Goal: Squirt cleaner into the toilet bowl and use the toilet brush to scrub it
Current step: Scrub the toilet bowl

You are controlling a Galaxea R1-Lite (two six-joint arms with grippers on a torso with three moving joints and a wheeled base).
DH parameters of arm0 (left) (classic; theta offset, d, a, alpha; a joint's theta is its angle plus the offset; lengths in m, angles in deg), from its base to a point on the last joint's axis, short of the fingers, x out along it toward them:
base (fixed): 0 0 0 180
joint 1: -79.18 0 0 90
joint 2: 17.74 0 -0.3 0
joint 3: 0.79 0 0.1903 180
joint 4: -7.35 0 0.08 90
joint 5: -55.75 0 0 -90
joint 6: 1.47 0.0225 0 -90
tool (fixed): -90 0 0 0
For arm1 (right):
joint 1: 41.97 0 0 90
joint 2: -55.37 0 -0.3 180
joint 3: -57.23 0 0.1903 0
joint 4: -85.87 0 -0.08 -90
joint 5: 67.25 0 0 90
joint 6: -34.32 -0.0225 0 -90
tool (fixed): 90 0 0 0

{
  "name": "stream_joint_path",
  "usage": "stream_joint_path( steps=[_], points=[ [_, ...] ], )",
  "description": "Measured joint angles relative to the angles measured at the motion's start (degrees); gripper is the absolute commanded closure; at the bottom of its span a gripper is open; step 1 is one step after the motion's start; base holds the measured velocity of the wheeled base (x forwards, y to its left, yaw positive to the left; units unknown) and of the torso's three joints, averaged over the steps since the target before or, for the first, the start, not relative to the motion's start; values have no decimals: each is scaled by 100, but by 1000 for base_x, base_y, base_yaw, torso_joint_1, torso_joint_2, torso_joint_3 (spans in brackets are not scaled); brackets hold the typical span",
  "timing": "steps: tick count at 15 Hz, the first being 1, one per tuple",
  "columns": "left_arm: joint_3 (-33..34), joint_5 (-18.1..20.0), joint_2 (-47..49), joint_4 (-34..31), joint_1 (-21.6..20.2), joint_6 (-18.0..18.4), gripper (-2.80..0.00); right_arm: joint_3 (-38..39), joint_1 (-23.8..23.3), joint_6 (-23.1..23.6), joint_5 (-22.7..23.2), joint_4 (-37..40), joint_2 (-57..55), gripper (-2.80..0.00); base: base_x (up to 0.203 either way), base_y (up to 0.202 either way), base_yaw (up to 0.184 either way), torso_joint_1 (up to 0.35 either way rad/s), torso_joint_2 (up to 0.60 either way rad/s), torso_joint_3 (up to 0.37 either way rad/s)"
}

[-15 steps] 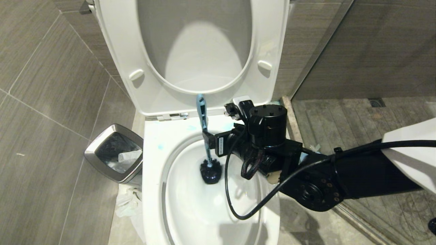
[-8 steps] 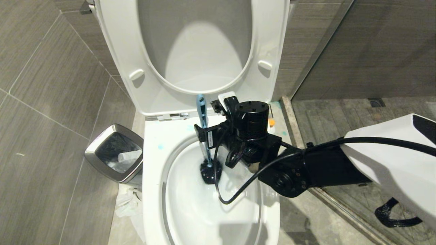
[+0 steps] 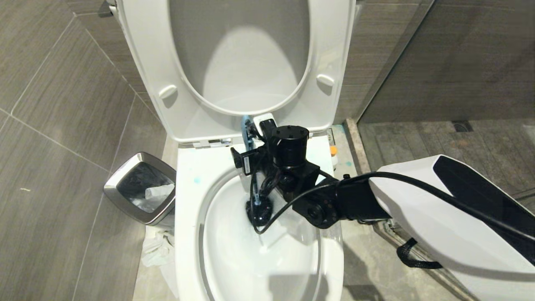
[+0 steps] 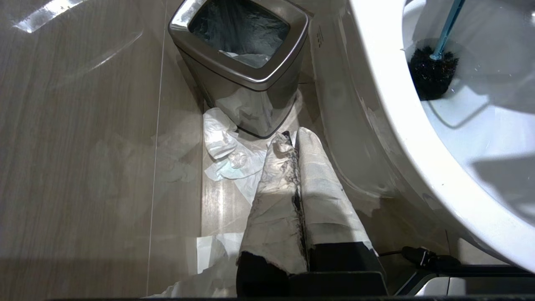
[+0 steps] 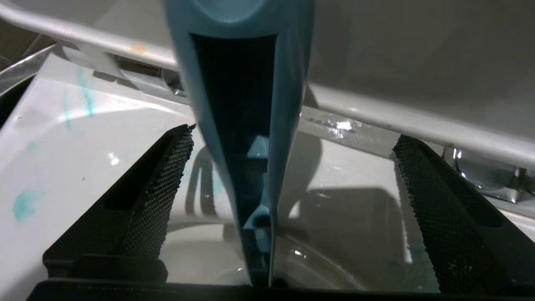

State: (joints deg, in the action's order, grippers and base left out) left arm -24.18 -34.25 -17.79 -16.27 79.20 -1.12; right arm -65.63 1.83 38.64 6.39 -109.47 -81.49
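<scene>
The white toilet bowl (image 3: 188, 209) stands with seat and lid raised. The toilet brush (image 3: 258, 211) rests with its dark head in the basin, and its teal handle (image 3: 246, 125) leans up against the raised seat. My right gripper (image 3: 249, 152) is open at the upper handle. In the right wrist view the handle (image 5: 246, 104) stands between the two fingers of this gripper (image 5: 292, 136), with a gap on each side. Turquoise cleaner smears (image 3: 196, 180) mark the rim; the same cleaner (image 5: 25, 205) shows up close. My left gripper (image 4: 292, 136) hangs shut and empty beside the toilet, well above the floor.
A square steel waste bin (image 3: 142, 188) stands left of the toilet, with crumpled white paper (image 4: 225, 146) on the floor by it. A shower threshold (image 3: 355, 142) runs along the right. Grey tile walls close in behind.
My right arm has swung left and toward the back of the bowl, bringing its open fingers around the brush handle. The brush itself has stayed put.
</scene>
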Motion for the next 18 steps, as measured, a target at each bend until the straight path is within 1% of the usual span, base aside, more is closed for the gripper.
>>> stream_joint_path(
  steps=[3, 7, 11, 12, 16, 18],
  points=[
    [-2, 0, 0, 1, -2, 0, 0, -578, -17, 17, 0, 183, -320, -280, 0, 0, 0, 0, 0, 0],
    [-2, 0, 0, 0, 5, 0, 0, -1167, -23, 11, -1, 466, -569, -280, 0, 0, 0, 0, 0, 0],
    [-2, 0, 0, 0, -2, -2, 0, -1376, -21, 13, -7, 558, -691, -280, 0, 0, 0, 0, 0, 0],
    [-2, 0, 0, -2, -2, -2, 0, -1384, -21, 14, -1, 550, -702, 0, 0, 0, 0, 0, 0, 0],
    [-2, 0, 0, -2, -2, 0, 0, -1390, -32, 13, -24, 550, -705, 0, 0, 0, 0, 0, 0, 0],
    [-2, 3, 0, 4, -2, 0, 0, -1388, -11, 12, 38, 547, -707, 0, 0, 0, 0, 0, 0, 0]
  ],
)
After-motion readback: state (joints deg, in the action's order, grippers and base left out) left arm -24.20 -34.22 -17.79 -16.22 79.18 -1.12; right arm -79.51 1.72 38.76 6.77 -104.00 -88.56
